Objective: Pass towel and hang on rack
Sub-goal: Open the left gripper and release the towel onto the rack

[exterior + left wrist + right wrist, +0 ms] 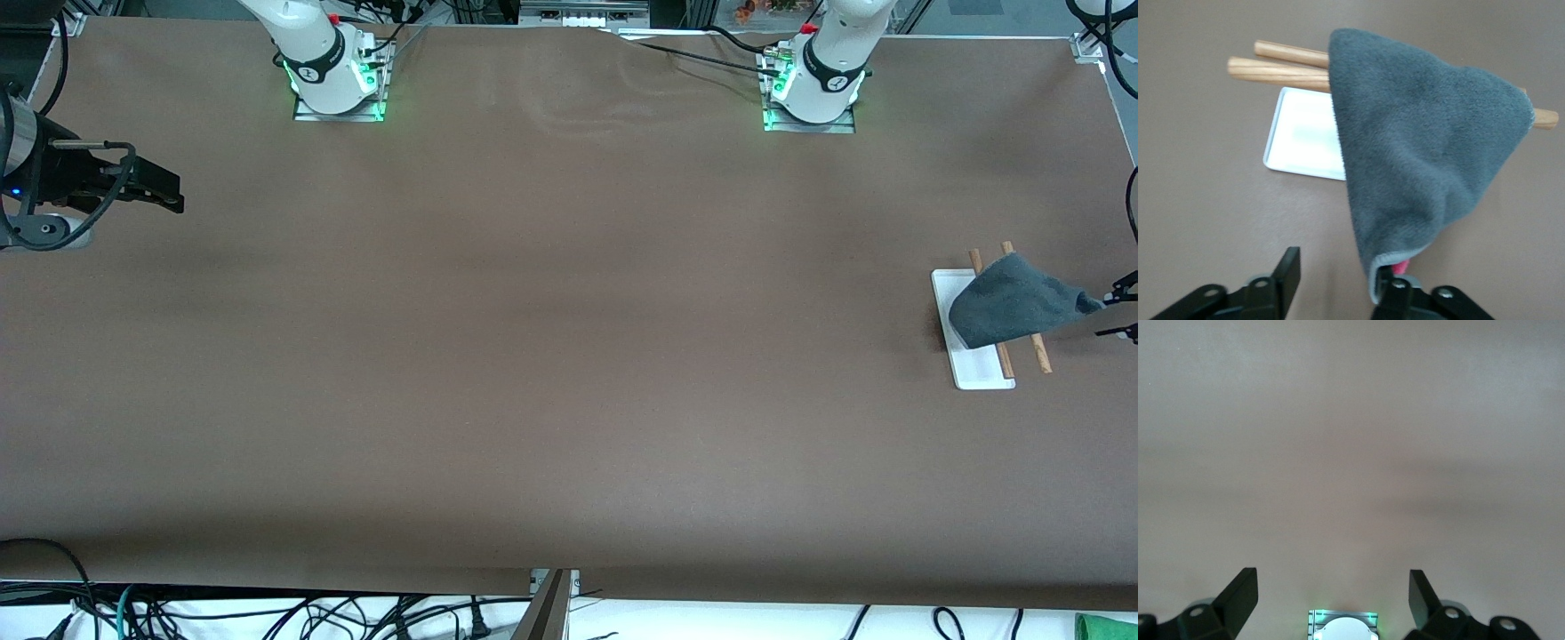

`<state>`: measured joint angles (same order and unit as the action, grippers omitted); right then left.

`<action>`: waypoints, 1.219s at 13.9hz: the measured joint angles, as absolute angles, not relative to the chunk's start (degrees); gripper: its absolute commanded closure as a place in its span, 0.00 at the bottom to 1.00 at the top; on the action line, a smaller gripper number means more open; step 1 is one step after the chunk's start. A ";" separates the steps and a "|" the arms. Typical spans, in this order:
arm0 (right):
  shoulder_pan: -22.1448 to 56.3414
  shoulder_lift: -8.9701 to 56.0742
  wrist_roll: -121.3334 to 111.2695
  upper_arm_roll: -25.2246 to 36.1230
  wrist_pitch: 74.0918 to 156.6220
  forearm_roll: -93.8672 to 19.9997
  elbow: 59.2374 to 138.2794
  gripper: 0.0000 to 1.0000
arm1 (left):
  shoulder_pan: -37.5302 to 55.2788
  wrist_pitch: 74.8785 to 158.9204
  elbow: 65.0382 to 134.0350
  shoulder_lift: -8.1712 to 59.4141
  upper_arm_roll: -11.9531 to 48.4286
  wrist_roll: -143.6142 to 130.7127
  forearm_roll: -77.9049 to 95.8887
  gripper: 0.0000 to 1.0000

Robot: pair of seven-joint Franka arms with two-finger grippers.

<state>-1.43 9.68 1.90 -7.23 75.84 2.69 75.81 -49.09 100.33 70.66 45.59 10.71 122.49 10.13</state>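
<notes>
The surface (533, 356) is big, flat and brown, with a few soft ripples near the arms' bases. Black cables (267, 618) lie in a tangle along its edge nearest the front camera, on a white strip. The two arm bases (338, 80) are white and round, and they glow green at the bottom. At the left arm's end of the surface stands the rack (978, 356). It has a flat white base shaped like a long box lid, and two thin round rods (1281, 63) made of light wood, lying side by side above it. The towel (1009, 302) hangs over both rods. It looks soft and fuzzy, dark grey on the outside, with a thin pale edge, and a bit of bright pink shows at one corner in the left wrist view. That corner stretches out to a point toward the left gripper (1122, 311), which is just beside the rack at the edge of the front view. Its two black fingers (1288, 273) stand partly apart. The towel's corner touches one finger and not the other, so the left gripper does not pinch it. The right gripper (164, 191) waits in the air over the right arm's end of the surface, well apart from the rack. It is black too, its fingers (1241, 593) are spread wide, and it holds nothing.
</notes>
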 measured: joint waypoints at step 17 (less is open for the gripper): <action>-1.62 9.96 1.86 -7.21 75.85 2.68 75.81 0.00 | -35.04 80.55 62.28 35.09 11.79 76.53 1.13 0.00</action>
